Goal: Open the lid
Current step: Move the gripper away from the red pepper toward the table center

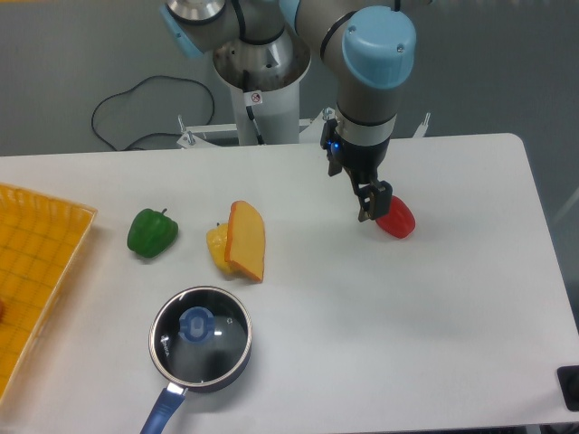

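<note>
The round glass lid [201,330] with a metal rim and a blue centre knob [196,325] sits closed on a small dark saucepan [203,369] with a blue handle [160,412] at the front left of the white table. My gripper [371,206] hangs far from it, at the back right of centre, pointing down just above the table and close beside a red pepper [396,219]. Its fingers look close together with nothing between them; the lid is untouched.
A green pepper [151,232] lies left of centre. A yellow pepper [217,244] and an orange cheese wedge [246,240] lie together behind the saucepan. A yellow tray [41,271] stands at the left edge. The arm base [262,81] stands behind the table.
</note>
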{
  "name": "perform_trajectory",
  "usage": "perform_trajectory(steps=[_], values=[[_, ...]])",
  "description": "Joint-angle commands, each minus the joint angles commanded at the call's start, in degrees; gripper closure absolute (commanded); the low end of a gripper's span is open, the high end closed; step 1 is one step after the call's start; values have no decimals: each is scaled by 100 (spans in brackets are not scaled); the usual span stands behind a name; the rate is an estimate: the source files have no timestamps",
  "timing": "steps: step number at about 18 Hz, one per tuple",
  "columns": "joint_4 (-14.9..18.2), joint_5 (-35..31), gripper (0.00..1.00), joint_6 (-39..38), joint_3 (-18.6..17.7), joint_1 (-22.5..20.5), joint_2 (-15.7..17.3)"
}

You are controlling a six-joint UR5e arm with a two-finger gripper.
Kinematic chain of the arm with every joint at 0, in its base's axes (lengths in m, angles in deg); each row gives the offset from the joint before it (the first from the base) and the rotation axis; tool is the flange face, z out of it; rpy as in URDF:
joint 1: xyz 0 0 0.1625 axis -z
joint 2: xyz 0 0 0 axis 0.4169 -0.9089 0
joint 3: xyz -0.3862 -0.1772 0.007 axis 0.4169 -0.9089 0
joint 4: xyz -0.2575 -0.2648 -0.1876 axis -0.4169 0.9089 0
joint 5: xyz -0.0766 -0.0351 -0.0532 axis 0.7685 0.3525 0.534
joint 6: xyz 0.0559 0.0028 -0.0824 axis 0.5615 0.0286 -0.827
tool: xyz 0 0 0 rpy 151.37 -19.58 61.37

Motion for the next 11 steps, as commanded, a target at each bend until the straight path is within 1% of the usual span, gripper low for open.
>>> perform_trajectory(steps=[6,8,10,11], values=[[26,26,0,0,0,18,0],[35,114,0,-26,-52,18,-17],[0,184,0,-52,-236,-9,17],[-9,185,0,-96,-255,-9,18]])
